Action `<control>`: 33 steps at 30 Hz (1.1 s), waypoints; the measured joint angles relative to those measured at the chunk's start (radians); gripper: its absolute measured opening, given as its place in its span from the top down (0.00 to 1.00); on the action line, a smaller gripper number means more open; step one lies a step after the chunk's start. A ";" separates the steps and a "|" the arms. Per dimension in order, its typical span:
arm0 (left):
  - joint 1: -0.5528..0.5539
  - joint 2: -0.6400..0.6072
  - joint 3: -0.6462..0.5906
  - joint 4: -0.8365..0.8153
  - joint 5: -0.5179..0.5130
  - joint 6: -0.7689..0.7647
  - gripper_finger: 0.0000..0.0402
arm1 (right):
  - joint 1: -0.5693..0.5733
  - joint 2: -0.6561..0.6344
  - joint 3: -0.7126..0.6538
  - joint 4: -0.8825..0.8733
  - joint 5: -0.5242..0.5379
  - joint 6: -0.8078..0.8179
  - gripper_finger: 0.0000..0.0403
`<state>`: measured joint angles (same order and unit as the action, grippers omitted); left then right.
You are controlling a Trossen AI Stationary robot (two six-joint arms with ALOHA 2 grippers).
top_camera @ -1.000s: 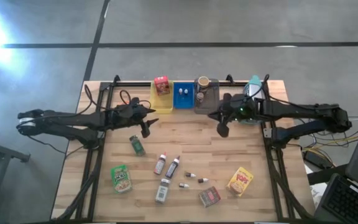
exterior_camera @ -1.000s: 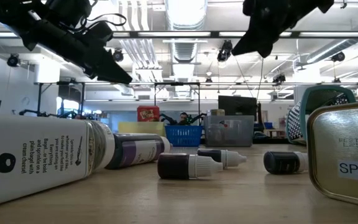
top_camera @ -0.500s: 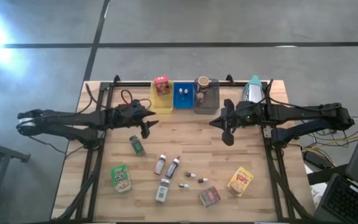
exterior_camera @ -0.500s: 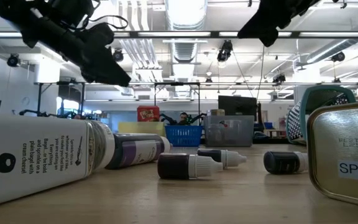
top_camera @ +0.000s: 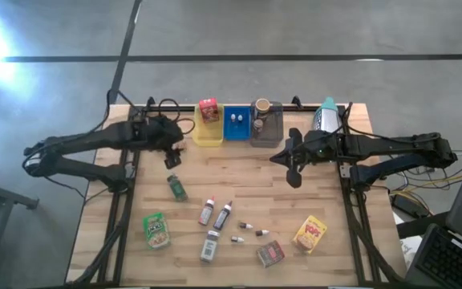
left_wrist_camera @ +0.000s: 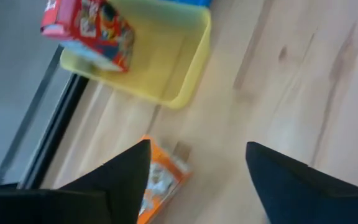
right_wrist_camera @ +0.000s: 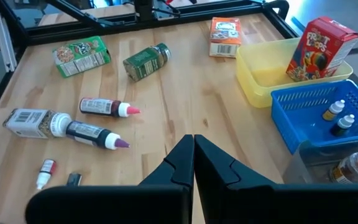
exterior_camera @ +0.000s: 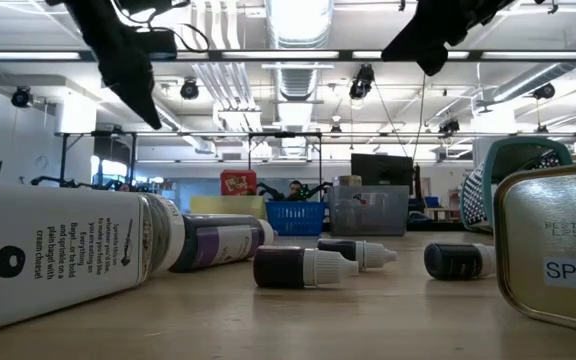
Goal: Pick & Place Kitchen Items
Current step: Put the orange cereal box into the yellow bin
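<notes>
Hovering above the wooden table point(top_camera: 239, 189), left gripper point(left_wrist_camera: 197, 174) hung with fingers spread wide and nothing between them, just in front of the yellow tray point(left_wrist_camera: 173, 59), over a small orange box point(left_wrist_camera: 160, 180) lying flat on the wood beside that tray. Held a red cereal box point(left_wrist_camera: 89, 28) upright inside the yellow tray, at its back end. Sat next in the row along the table's far edge: blue tray point(right_wrist_camera: 319, 115) with two tiny vials point(right_wrist_camera: 340, 118), then grey tray point(top_camera: 267, 124) with a brown cup point(top_camera: 261, 106).

Hung over the middle of the table on the other side, right gripper point(right_wrist_camera: 193, 155), fingers pressed together and empty, in front of the grey tray.

Lay scattered across the near half of the table: green jar point(right_wrist_camera: 146, 61) on its side; green box point(right_wrist_camera: 81, 55) flat near the left edge; two slim dark bottles point(right_wrist_camera: 101, 107) side by side; a white-labelled jar point(right_wrist_camera: 33, 121) next to them; small dropper vials point(top_camera: 251, 231) just beyond; a square spice tin point(top_camera: 270, 254); and a yellow cereal box point(top_camera: 310, 234) toward the right. Stood a metal grater with a teal end point(top_camera: 325, 115) at the far right corner.
</notes>
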<state>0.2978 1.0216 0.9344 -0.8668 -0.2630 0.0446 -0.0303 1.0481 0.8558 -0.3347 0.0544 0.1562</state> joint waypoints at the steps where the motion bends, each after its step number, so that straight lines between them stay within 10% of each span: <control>1: 0.013 0.008 0.014 -0.027 0.000 0.021 0.30 | 0.000 0.000 0.000 0.002 0.000 0.001 0.98; 23: 0.259 0.453 0.136 -0.277 -0.001 0.666 0.22 | 0.000 0.000 0.000 0.003 0.001 0.024 0.98; 33: 0.272 0.466 0.144 -0.267 -0.225 0.929 0.22 | 0.000 0.000 -0.002 0.003 0.001 -0.002 0.98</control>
<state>0.5698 1.4879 1.0782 -1.1336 -0.4876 0.9737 -0.0305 1.0485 0.8534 -0.3320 0.0555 0.1544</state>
